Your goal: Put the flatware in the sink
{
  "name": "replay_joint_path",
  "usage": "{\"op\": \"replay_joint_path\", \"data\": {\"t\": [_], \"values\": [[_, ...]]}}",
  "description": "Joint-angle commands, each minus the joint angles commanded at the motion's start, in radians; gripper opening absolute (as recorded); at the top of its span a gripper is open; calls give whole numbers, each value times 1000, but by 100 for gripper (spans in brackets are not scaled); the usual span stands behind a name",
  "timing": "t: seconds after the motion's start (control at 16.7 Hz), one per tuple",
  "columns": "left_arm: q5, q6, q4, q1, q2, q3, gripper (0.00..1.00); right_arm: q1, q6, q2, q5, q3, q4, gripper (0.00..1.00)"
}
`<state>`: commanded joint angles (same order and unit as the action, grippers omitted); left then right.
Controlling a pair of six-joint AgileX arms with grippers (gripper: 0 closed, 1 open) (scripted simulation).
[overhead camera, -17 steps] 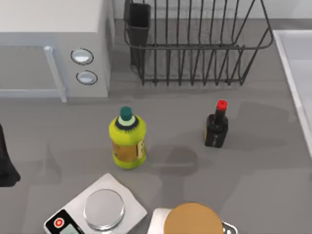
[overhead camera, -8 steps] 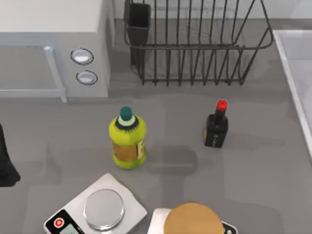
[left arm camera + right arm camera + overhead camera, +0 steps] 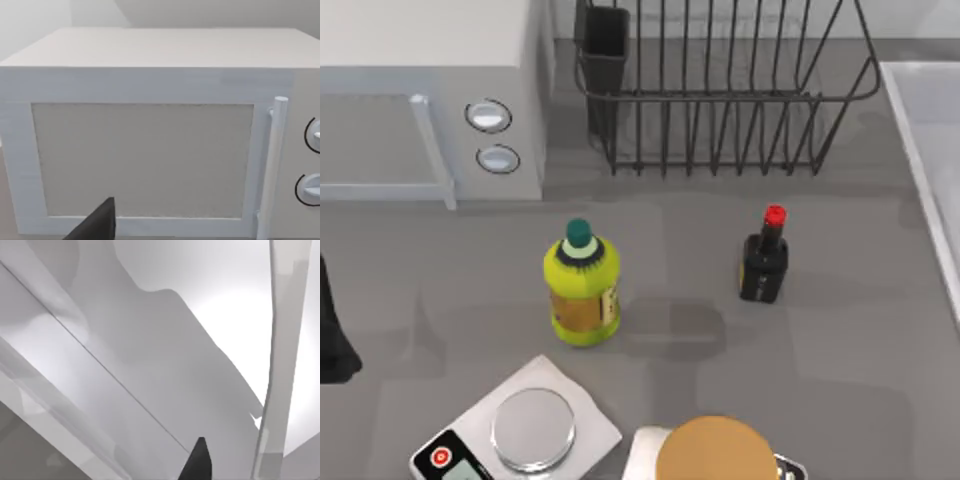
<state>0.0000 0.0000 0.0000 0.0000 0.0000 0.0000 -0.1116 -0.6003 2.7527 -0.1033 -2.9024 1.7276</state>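
The sink (image 3: 932,150) is a pale basin with a raised rim at the table's right edge. In the right wrist view its smooth grey-white inside (image 3: 165,355) lies close below the camera, with one dark fingertip (image 3: 198,462) of my right gripper over it. A long pale strip (image 3: 274,365) runs beside that fingertip; I cannot tell whether it is the flatware or part of the rim. My left arm (image 3: 332,335) sits at the table's left edge. One of its dark fingertips (image 3: 100,225) faces the white microwave (image 3: 150,140).
A black wire dish rack (image 3: 720,90) stands at the back, the microwave (image 3: 430,90) at back left. A yellow bottle (image 3: 582,285) and a black red-capped bottle (image 3: 764,258) stand mid-table. A scale (image 3: 520,435) and a round wooden piece (image 3: 715,452) lie at the front.
The faint shadow on the table right of the black bottle has thinned and drifted toward the sink. The bottles, the scale and the left arm have not moved.
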Motion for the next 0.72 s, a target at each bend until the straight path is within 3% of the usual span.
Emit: {"op": "replay_joint_path", "data": {"t": [0.3, 0.72], "values": [[0, 0, 0, 0, 0, 0, 100, -5, 1, -20, 2, 42, -38, 0], [0, 0, 0, 0, 0, 0, 100, -5, 8, -125, 3, 404, -265, 0]]}}
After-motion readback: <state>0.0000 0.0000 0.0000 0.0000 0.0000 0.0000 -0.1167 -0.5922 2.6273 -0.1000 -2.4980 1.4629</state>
